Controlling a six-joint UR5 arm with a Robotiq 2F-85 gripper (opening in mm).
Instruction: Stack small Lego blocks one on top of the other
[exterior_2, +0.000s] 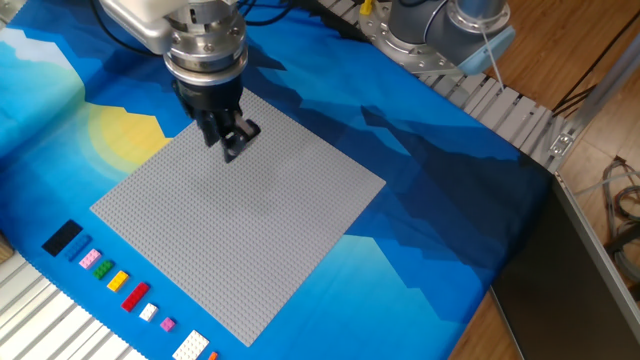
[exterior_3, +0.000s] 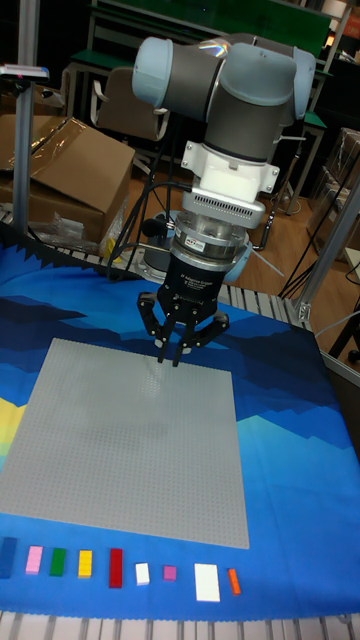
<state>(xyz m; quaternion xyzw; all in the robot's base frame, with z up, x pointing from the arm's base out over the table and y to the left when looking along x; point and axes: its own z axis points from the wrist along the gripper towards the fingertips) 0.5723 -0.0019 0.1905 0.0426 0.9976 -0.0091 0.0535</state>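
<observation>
The small Lego blocks lie in a row on the blue cloth near the front edge: black, blue, pink, green, yellow, red, a small white one, purple, a larger white one and orange. The tall fixed view shows the same row, from blue to orange. My gripper hangs over the far corner of the grey baseplate, far from the blocks. Its fingertips are slightly apart, with nothing between them.
The grey baseplate covers the middle of the blue cloth. Aluminium rails run along the table's far right side, by the arm's base. Cardboard boxes stand behind the table.
</observation>
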